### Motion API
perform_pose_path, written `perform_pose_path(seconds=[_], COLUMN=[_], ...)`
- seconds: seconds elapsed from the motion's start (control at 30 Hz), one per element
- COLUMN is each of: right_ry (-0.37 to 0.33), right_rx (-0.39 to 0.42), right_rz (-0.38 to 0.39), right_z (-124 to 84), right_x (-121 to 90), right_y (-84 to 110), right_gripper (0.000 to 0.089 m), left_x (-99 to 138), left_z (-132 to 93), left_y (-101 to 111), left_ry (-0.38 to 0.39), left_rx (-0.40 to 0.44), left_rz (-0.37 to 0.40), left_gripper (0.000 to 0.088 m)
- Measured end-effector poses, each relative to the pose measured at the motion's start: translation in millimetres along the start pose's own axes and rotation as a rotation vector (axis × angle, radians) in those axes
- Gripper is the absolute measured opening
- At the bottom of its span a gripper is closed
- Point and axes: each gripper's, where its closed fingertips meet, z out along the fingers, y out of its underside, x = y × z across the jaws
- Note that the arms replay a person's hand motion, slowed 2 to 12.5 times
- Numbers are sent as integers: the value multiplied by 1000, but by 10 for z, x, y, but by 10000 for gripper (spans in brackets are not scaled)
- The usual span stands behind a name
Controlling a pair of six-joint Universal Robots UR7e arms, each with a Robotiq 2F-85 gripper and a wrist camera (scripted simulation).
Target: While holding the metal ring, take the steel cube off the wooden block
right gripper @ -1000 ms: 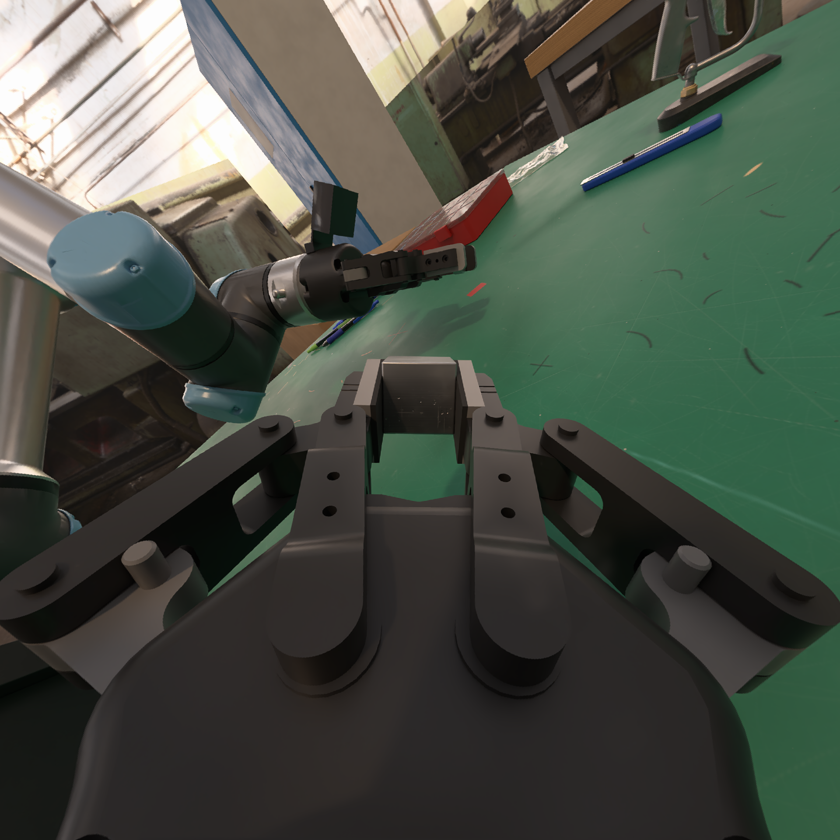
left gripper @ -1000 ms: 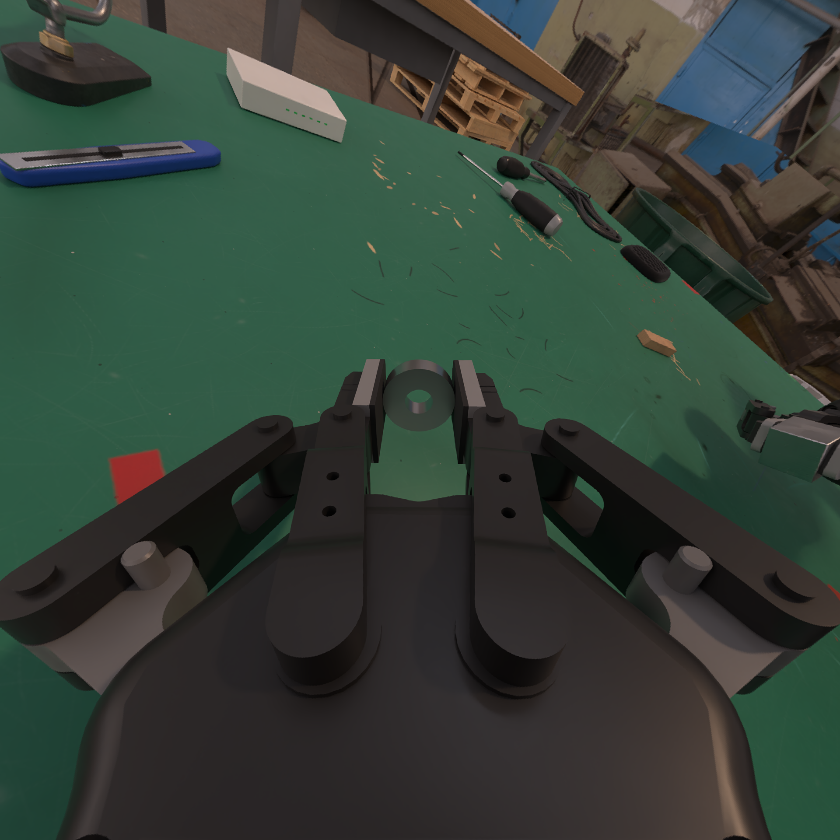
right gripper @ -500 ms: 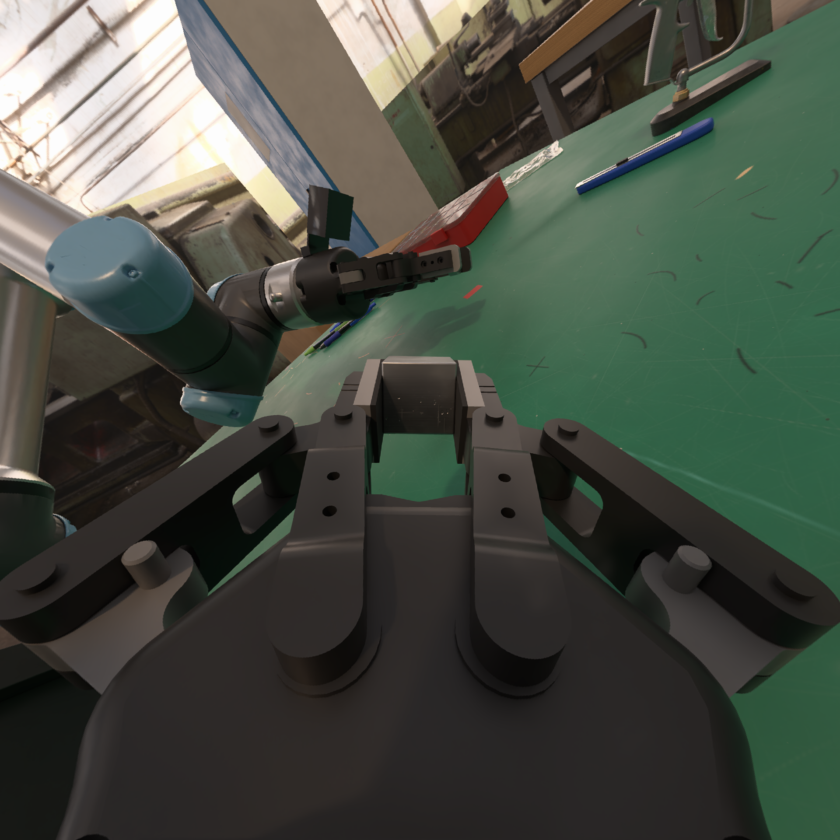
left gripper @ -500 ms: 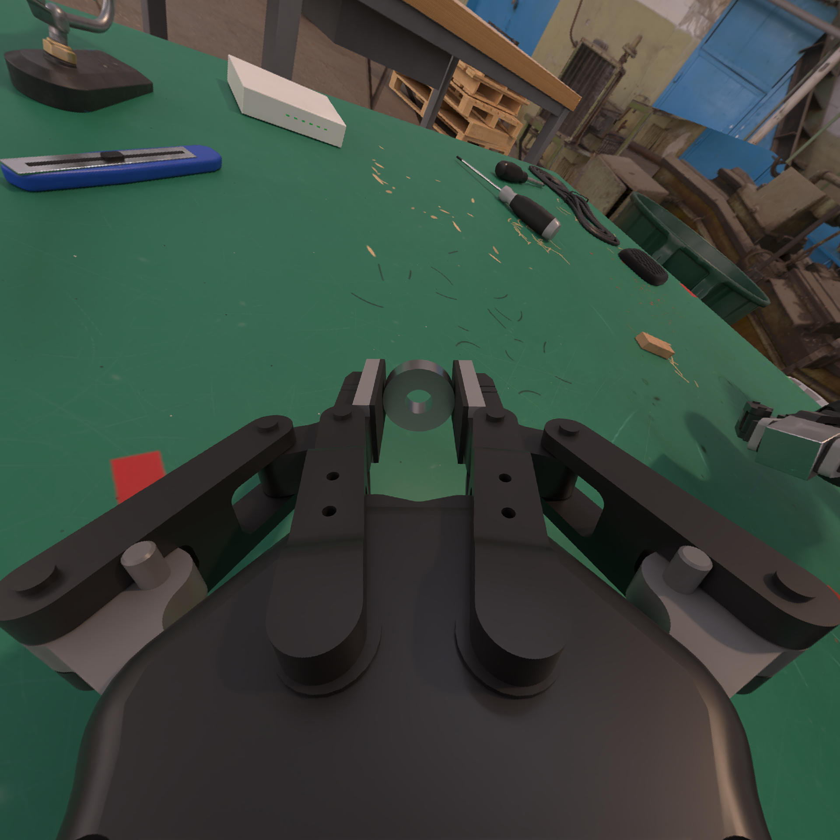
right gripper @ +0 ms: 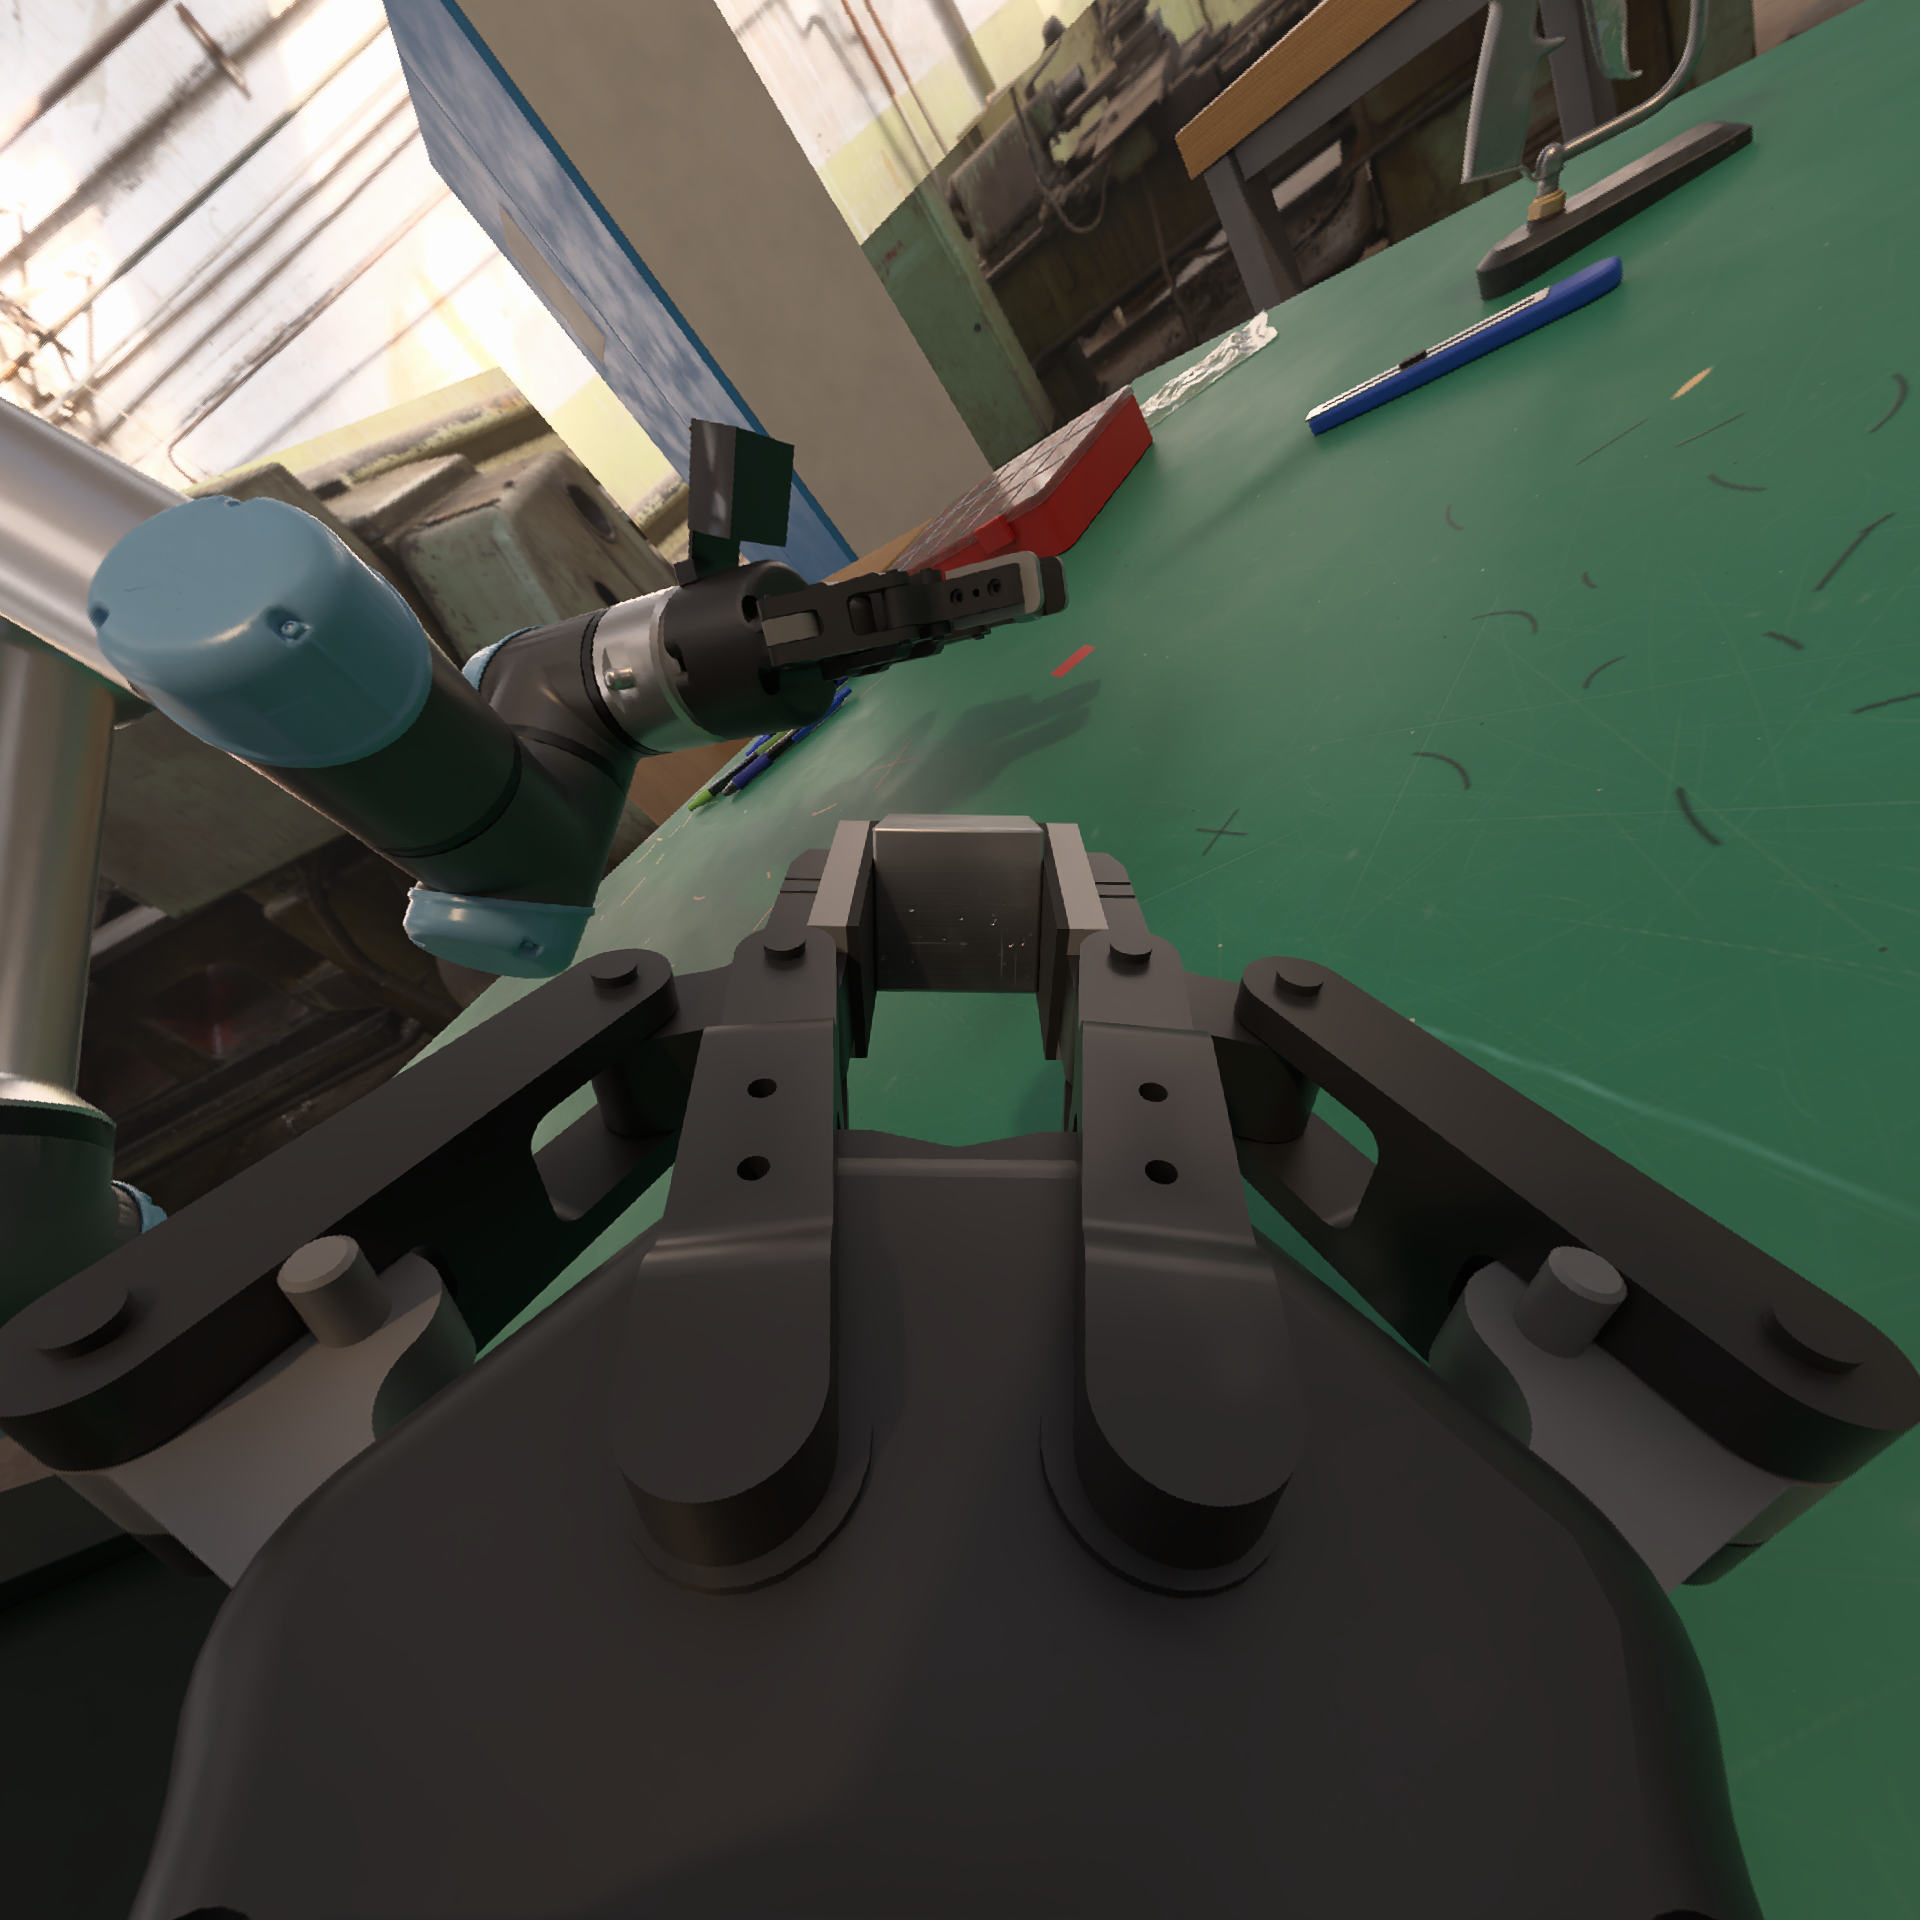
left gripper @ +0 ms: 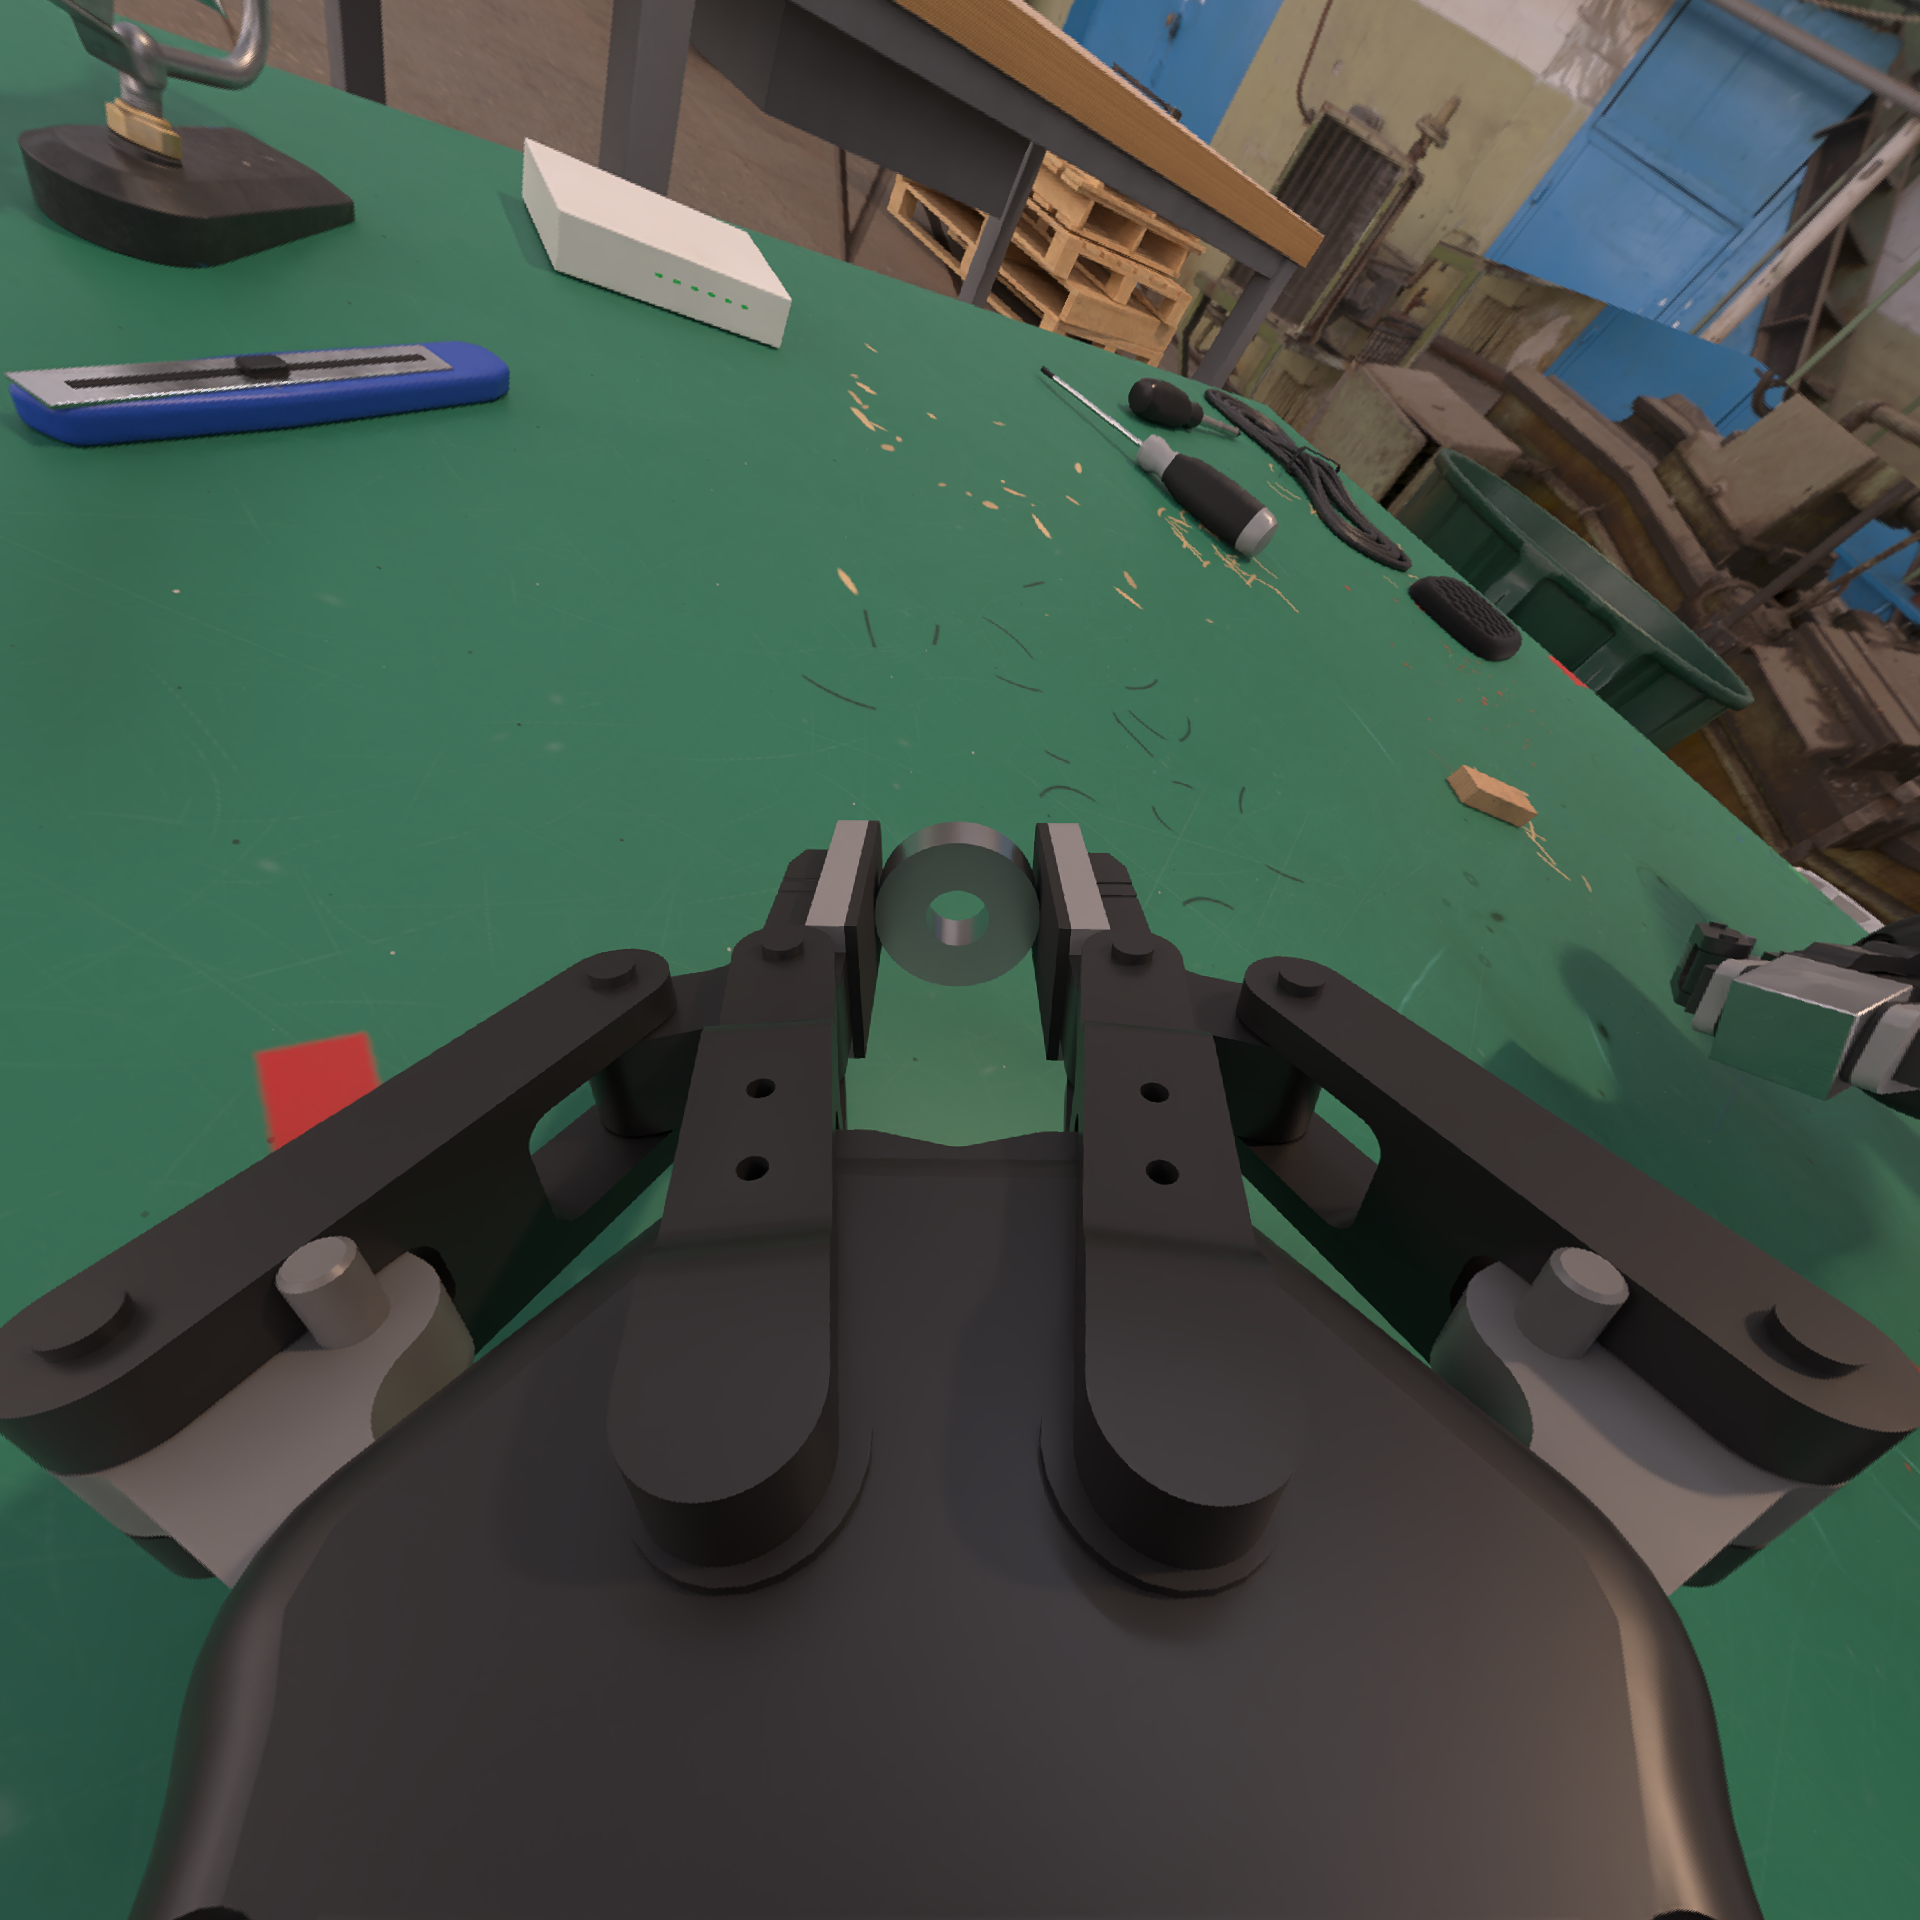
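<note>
Left wrist view: the left claw (left gripper: 956, 914) is clenched on the metal ring (left gripper: 956, 902), pinched by its rim between the two pads with its hole facing the camera, held clear above the green desk (left gripper: 520, 675). Far left lie a blue box cutter (left gripper: 260, 393), a white box (left gripper: 655, 255) and a black lamp base (left gripper: 182, 192); far right, a screwdriver (left gripper: 1195, 483) beside a coiled black cord (left gripper: 1309, 478). A small wooden block (left gripper: 1492, 795) rests on the desk at right, apart from the cube. At the right edge the right claw (left gripper: 1766, 1013) appears, carrying the steel cube (left gripper: 1782, 1023). Right wrist view: the right claw (right gripper: 956, 914) grips the steel cube (right gripper: 956, 904) between its pads, above the desk. The left arm (right gripper: 312, 675) reaches in from the left, its claw (right gripper: 1023, 587) above the desk near a red case (right gripper: 1049, 488).
</note>
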Motion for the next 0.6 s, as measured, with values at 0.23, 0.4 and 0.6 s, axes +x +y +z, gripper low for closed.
perform_pose_path(seconds=[0.23, 0.4, 0.6], right_ry=[6, 8, 10], right_rx=[-6, -6, -7], right_rz=[3, 3, 4], right_z=[8, 8, 11], right_x=[11, 14, 17], right_y=[8, 8, 9], right_gripper=[255, 255, 255], left_x=[-1, -3, -3], left_z=[1, 1, 0], left_y=[1, -2, -3], left_ry=[2, 1, 0], left_rx=[-1, 1, 2], left_rz=[-3, -3, -3], left_gripper=[260, 260, 260])
